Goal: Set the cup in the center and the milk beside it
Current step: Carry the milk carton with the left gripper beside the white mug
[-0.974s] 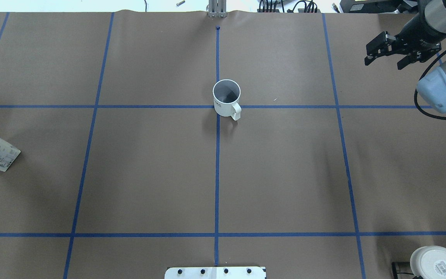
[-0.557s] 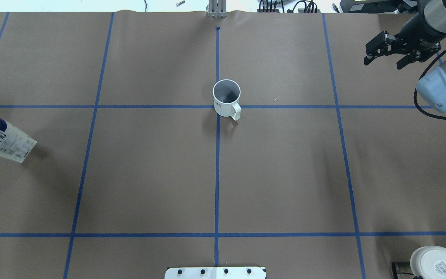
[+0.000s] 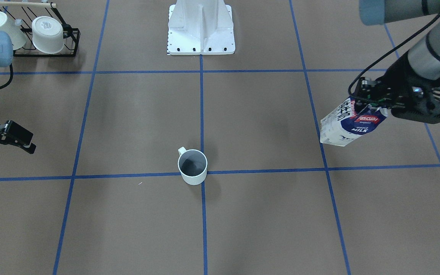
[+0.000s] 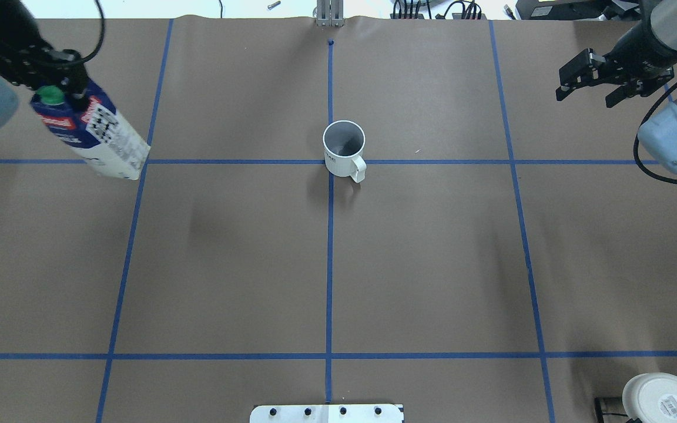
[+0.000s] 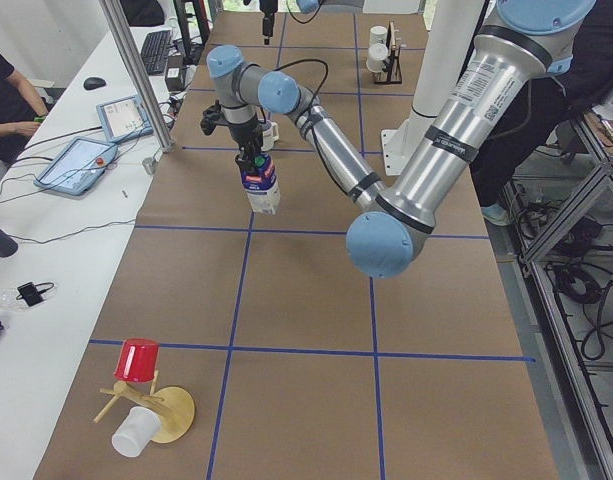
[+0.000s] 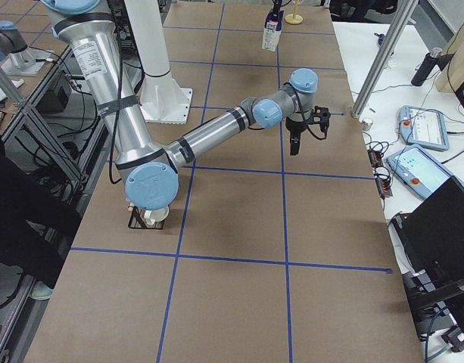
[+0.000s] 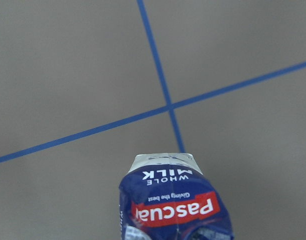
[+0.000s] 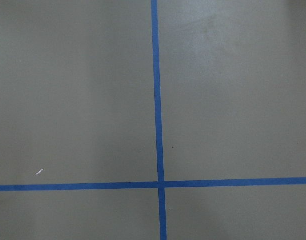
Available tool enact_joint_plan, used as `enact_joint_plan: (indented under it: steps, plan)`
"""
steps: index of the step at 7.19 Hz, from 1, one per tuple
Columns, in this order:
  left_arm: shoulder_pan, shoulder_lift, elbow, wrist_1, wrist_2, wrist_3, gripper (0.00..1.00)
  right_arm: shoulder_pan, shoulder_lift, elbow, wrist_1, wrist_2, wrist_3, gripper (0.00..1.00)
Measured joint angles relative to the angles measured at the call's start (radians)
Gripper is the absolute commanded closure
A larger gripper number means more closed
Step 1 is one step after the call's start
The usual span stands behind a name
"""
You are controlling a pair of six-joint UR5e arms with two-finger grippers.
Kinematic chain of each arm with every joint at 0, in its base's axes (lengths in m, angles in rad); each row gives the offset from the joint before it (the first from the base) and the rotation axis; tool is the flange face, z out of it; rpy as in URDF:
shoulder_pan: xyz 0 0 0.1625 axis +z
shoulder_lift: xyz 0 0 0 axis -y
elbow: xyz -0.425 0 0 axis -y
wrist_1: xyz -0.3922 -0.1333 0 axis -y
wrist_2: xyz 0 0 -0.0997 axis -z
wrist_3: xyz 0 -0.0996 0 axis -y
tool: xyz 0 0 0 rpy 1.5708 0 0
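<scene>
Seeing the cup point(image 4: 344, 148) sitting upright right over the center point(image 4: 318, 161), handle poking out toward the near right. Finding the milk point(image 4: 100, 138) way off on the left, well apart from the cup, hanging tilted above the table point(image 4: 227, 264) with its bottom corner over the left tape crossing and its green cap up top. Getting clamped at its gable top by the left gripper point(image 4: 59, 87), fingers squeezing in on the carton. Spotting the right gripper point(image 4: 588, 88) hovering at the far right, jaws spread wide and gripping nothing. Also noticing a white mug point(image 4: 662, 398) showing its underside at the near right corner.
</scene>
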Motion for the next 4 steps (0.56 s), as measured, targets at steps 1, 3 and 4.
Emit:
enact_joint_plan:
  steps: [1,3,4]
  plan:
    - [0.059,-0.101,0.102,-0.079,0.004,-0.171,1.00,0.000,-0.013,0.009,0.002,0.001,0.000,0.00]
    - [0.174,-0.276,0.340,-0.284,0.066,-0.435,1.00,0.000,-0.024,0.012,0.004,0.002,0.000,0.00]
    - [0.215,-0.337,0.427,-0.344,0.098,-0.501,1.00,0.000,-0.027,0.012,0.005,0.002,-0.001,0.00]
